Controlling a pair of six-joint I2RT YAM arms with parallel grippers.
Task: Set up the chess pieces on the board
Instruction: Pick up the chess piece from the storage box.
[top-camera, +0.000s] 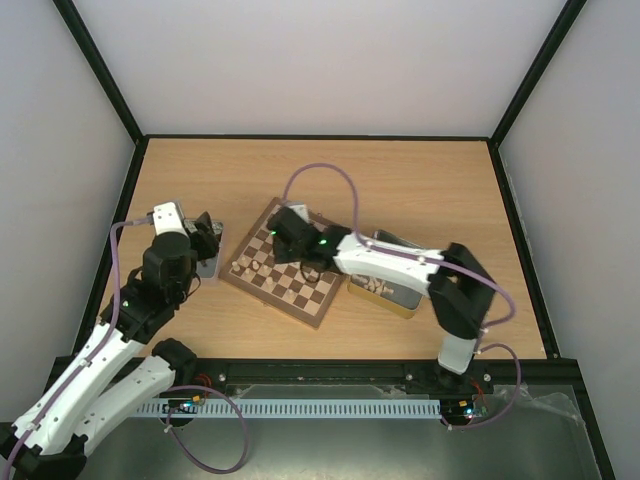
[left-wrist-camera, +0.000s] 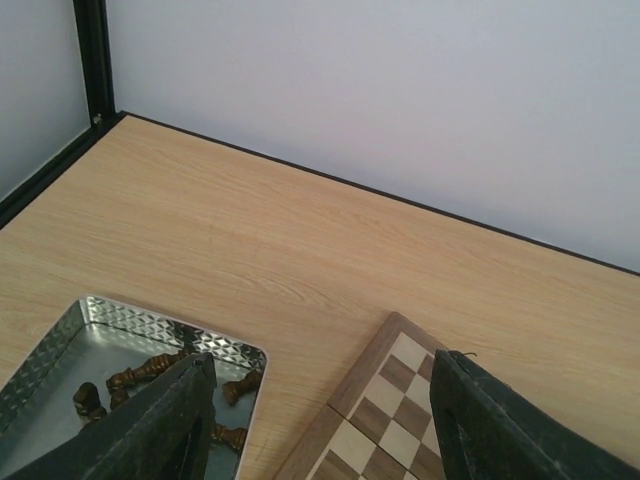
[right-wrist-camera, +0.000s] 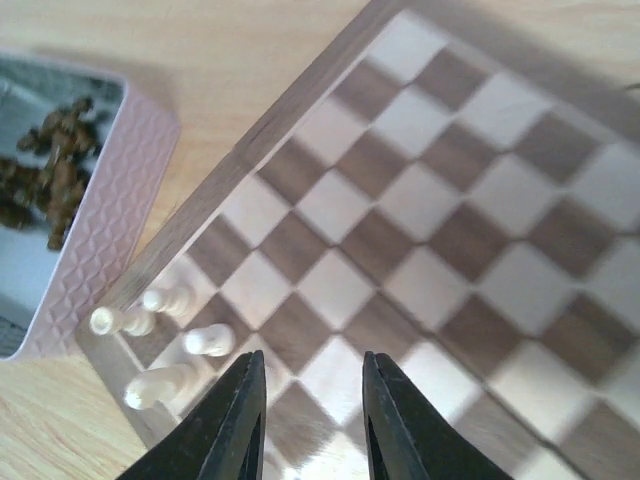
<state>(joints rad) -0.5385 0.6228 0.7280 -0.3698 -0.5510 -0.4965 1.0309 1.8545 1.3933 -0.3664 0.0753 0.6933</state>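
While the right gripper (right-wrist-camera: 312, 360) hovered over the flat wooden chessboard of dark brown and pale tan squares (right-wrist-camera: 420, 250), its black jaws stood slightly parted with nothing between them. Four small pale cream wooden chess pieces (right-wrist-camera: 208, 340) sat at the board's corner nearest the embossed silver metal tray (left-wrist-camera: 150, 322), which held dark brown pieces (left-wrist-camera: 140, 376). Above that tray hung the left gripper (left-wrist-camera: 322, 365), spread wide and empty.

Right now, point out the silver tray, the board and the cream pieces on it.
silver tray (left-wrist-camera: 140, 322): left wrist view, embossed far wall.
board (right-wrist-camera: 440, 130): right wrist view, a bare square.
cream pieces (right-wrist-camera: 208, 341): right wrist view, one piece's body.
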